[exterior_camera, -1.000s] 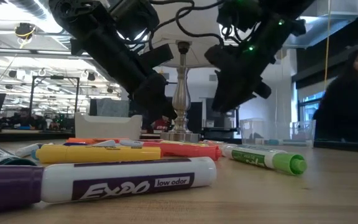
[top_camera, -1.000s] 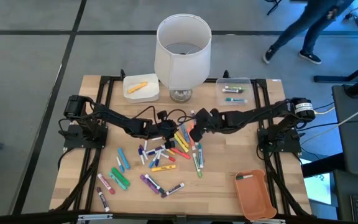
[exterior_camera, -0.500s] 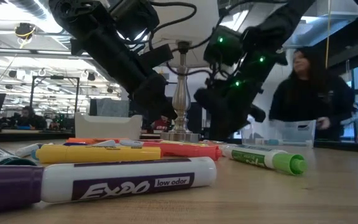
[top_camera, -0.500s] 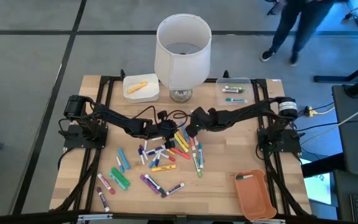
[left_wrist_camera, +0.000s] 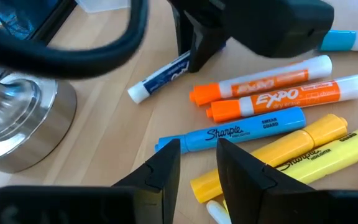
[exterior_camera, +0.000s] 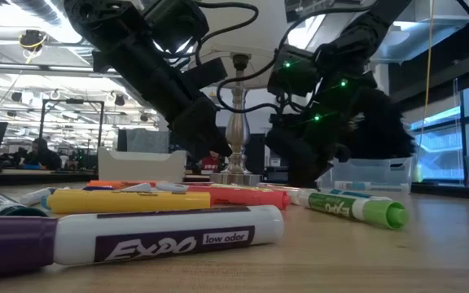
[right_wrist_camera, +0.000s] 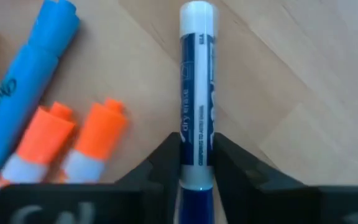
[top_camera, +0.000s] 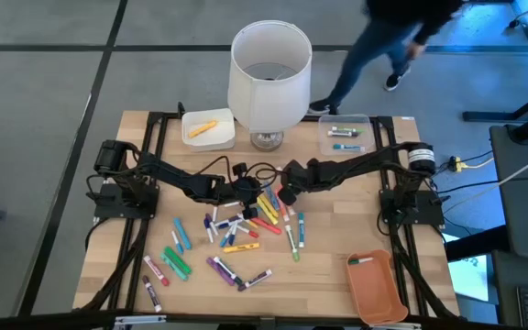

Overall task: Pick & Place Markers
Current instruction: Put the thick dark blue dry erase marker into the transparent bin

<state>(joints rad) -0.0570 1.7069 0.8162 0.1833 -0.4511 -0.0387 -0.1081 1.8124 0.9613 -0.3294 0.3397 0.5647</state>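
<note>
At the middle of the wooden surface [top_camera: 337, 238], just in front of the lamp base [top_camera: 266, 140], both arms are meeting over the scattered markers [top_camera: 236, 240]. The right end effector [right_wrist_camera: 196, 163] is gripping a dark blue dry erase marker [right_wrist_camera: 196, 99] between its two fingers [right_wrist_camera: 164, 160], which are pressing against the barrel on both sides while the white end points away from the wrist. Two orange markers [right_wrist_camera: 79, 146] and a blue highlighter [right_wrist_camera: 33, 74] are lying just beside it on the surface. The left end effector [left_wrist_camera: 197, 163] is hovering with a narrow gap between its fingers, holding nothing, directly over a blue Sharpie highlighter [left_wrist_camera: 235, 133]; orange Expo markers [left_wrist_camera: 278, 93] and yellow highlighters [left_wrist_camera: 303, 146] are lying next to that highlighter. Near the lamp, a white tray [top_camera: 208, 129] is holding an orange marker, a clear bin [top_camera: 346, 134] is holding several markers, and an orange tray [top_camera: 375, 286] is sitting at the front right corner. A person [top_camera: 401, 32] is walking past behind the surface.
</note>
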